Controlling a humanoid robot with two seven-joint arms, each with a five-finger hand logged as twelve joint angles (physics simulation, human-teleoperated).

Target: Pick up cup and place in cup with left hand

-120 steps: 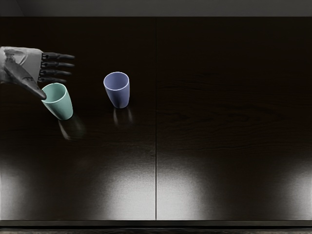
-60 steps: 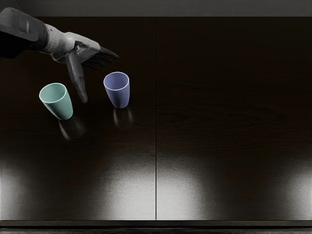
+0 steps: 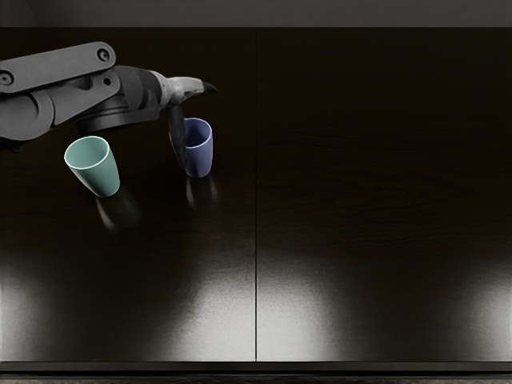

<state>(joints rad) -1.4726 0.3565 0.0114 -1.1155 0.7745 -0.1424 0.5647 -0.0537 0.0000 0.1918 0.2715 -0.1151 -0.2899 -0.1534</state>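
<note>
Dark glossy table (image 3: pixel 360 200), grey strip (image 3: pixel 320 13) beyond; left hand (image 3: pixel 198 126) at blue cup (image 3: pixel 202 156), seemingly spread, holding nothing

Dim, sharp render with pale glare patches along the near tabletop (image 3: pixel 384 240).

Left arm (image 3: pixel 56 68), mine: one, dark grey, entering from the left edge and reaching across toward the right. Upper link (image 3: pixel 56 67): long bar, round joint at either end, slightly raised toward its far end. Forearm housing (image 3: pixel 132 104): darker, bulky, beneath and beyond that link. Left hand (image 3: pixel 182 90), mine: one, pale-backed, seen nearly edge-on. Thumb (image 3: pixel 178 140): dark, straight, pointing down, well parted from the rest. Fingers (image 3: pixel 210 88): outstretched to the right, mostly hidden behind the hand, dark tip showing, grasping nothing.
</note>
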